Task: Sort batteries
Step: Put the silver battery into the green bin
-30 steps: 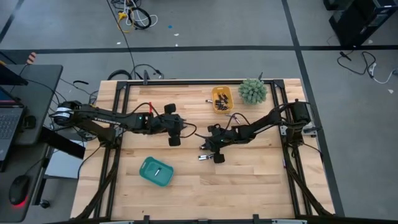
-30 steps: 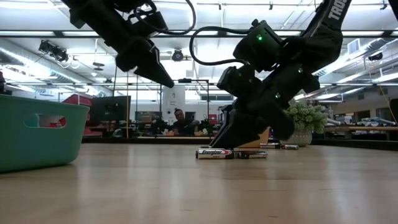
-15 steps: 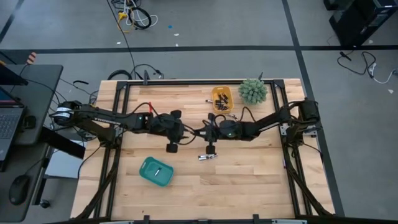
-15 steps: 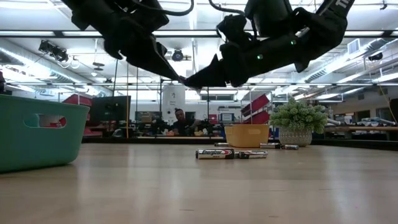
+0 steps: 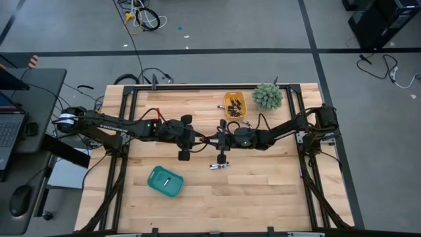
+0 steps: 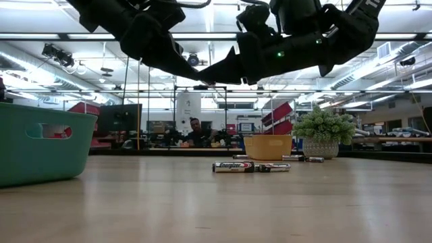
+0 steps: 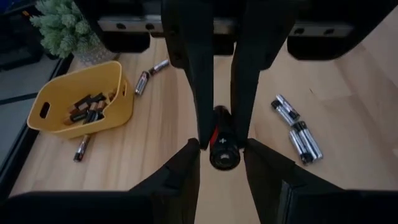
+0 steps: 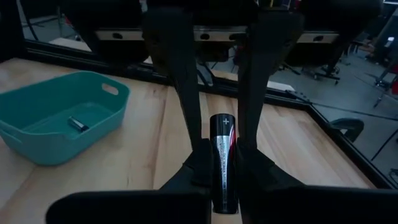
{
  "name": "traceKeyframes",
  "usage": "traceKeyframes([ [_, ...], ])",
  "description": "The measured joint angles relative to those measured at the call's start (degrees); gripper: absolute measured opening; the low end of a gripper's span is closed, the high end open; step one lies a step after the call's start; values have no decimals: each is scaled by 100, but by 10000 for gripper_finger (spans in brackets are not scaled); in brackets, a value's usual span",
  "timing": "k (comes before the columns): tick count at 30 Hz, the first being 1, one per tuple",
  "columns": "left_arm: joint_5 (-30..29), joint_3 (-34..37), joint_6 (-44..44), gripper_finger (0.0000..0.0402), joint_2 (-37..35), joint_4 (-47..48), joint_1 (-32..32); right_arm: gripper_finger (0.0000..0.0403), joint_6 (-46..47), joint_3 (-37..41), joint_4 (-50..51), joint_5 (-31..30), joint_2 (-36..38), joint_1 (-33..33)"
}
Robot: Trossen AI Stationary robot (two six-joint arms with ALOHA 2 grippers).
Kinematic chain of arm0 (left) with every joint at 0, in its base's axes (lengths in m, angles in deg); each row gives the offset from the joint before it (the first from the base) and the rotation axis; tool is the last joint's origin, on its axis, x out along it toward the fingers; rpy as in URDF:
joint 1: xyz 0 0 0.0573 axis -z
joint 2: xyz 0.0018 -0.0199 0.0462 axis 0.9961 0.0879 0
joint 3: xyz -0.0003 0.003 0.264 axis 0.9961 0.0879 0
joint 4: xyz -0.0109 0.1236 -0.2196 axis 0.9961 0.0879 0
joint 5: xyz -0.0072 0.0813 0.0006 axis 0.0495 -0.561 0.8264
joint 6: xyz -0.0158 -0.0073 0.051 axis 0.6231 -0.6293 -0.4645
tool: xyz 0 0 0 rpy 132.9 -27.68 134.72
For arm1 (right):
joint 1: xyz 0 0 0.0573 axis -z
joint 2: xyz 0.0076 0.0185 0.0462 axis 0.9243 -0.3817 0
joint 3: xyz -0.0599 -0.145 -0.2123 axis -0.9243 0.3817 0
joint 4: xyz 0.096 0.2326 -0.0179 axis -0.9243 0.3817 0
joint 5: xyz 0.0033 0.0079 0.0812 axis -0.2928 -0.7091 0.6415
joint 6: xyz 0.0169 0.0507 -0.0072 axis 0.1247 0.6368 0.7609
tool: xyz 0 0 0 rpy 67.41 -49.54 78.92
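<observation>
High over the middle of the table my two grippers meet tip to tip. My right gripper (image 8: 222,158) is shut on a black and red battery (image 8: 222,143). My left gripper (image 7: 222,149) is open. Its fingers (image 8: 186,93) stand on either side of the battery's free end with a gap on each side. Four loose batteries (image 6: 233,166) lie flat on the table below, and others (image 7: 297,127) lie nearby. A yellow tray (image 5: 234,104) holds several dark batteries. A teal tray (image 5: 164,182) holds one battery (image 8: 78,123). My right gripper pinches the battery's long sides (image 8: 222,177) between its two fingers. The fingers come nearly level from the table's right and lie along the battery. Its free end (image 8: 222,121) sticks out past the fingertips toward the left gripper. The battery is clear of the table.
A potted green plant (image 5: 267,96) stands at the far right next to the yellow tray. Single batteries (image 7: 149,73) lie on the wood around that tray. Black frame rails (image 5: 125,125) run along the table's left and right sides.
My right gripper has risen from the table beside the loose batteries and tipped from pointing down to nearly level, toward the left gripper. My left gripper has turned toward it, so the two sets of fingertips now meet. Little has moved in the last half second.
</observation>
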Motion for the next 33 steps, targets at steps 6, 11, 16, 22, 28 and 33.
traceKeyframes([
  [6,0,0,4,95,0,-37,0,30,0,-1,-14,-2,0,0],
  [11,-9,0,22,55,-2,-16,-2,30,9,2,-15,-9,0,0],
  [16,126,0,24,16,-4,-17,-5,48,68,4,5,-7,0,-2],
  [22,169,0,80,16,-4,-2,0,123,109,4,12,-4,2,-51],
  [28,103,-2,470,16,-185,465,2,150,364,-17,-63,-1,34,-168],
  [33,117,-2,563,16,-447,788,163,150,539,-17,14,-76,33,-314],
])
